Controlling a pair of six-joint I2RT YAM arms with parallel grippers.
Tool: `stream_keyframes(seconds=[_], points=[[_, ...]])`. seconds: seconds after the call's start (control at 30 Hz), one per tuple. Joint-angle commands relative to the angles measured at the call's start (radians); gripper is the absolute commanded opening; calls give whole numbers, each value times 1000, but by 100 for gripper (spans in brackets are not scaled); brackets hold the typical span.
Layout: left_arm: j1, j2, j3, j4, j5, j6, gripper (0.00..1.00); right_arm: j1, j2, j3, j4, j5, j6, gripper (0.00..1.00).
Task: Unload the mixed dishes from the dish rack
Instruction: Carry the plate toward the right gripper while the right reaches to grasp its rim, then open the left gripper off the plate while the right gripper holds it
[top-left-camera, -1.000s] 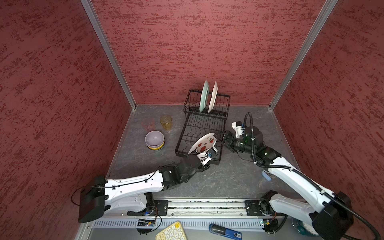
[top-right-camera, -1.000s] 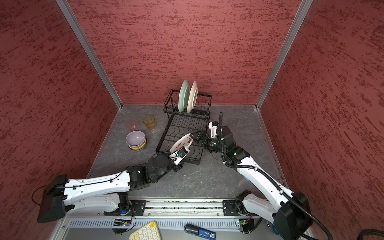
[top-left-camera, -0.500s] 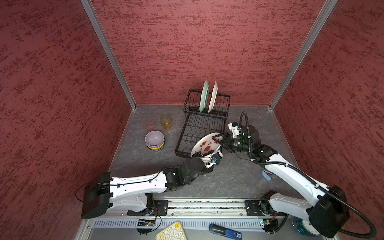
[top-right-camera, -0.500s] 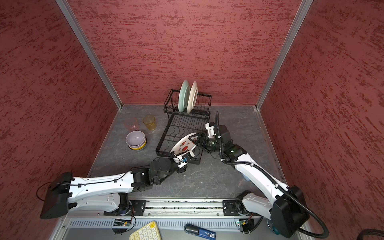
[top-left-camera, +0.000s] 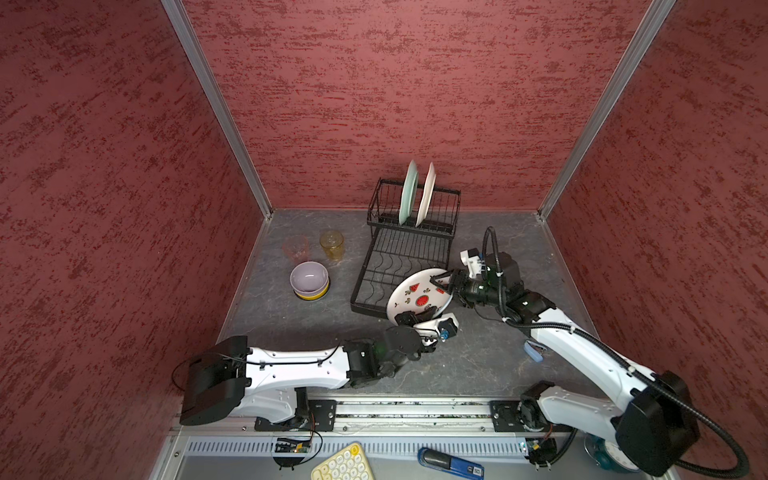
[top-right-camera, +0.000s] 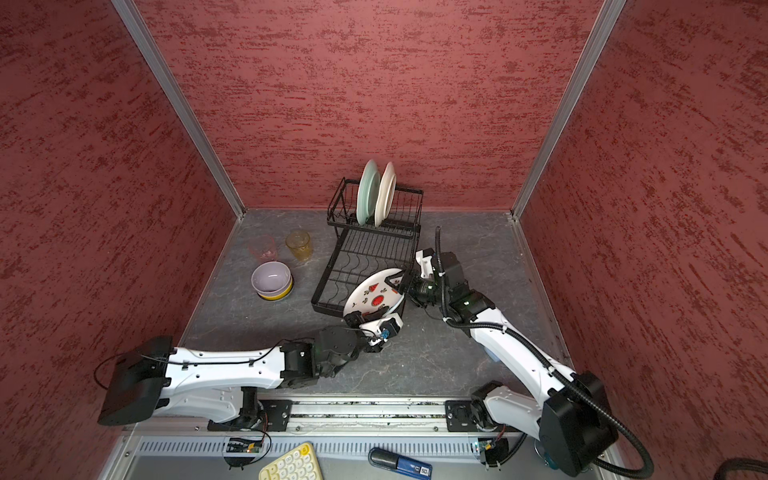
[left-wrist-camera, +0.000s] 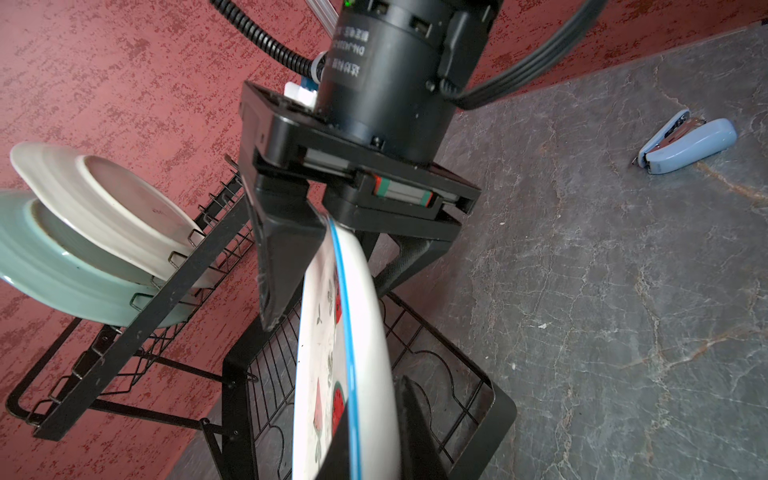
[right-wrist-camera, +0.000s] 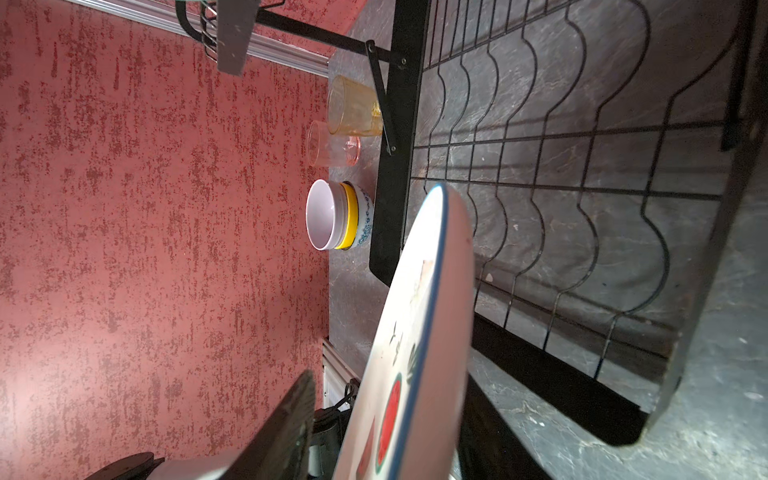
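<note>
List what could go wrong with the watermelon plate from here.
1. The left gripper pinches only the rim of the tilted watermelon plate; it may slip onto the dish rack below.
2. The right gripper straddles the opposite rim with a gap; if the left lets go too soon, the plate could fall.

you get soft, even light from overhead in both top views: the back wall is bright, the side walls dimmer, and only faint shadows lie on the floor. a small glare sits in the lilac bowl. in the right wrist view the plate is near the lens and soft, and the rack blurs at its near corner. the left wrist view is sharper, though wide-angle stretch pulls the edges.
</note>
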Motion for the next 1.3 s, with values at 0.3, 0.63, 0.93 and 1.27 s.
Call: stream_keyframes(seconds=[0.3,0.63,0.93,1.27], points=[[-11,39,8,200,7,90,0,-13,9,-8,86,-126,7,52],[-5,60,0,228,-5,96,0,-22,11,-31,124,-123,22,11],[0,73,-25,264,-22,81,0,-37,21,-42,171,-130,70,0],[7,50,-68,306,-18,52,72,-46,20,-81,283,-126,163,0]])
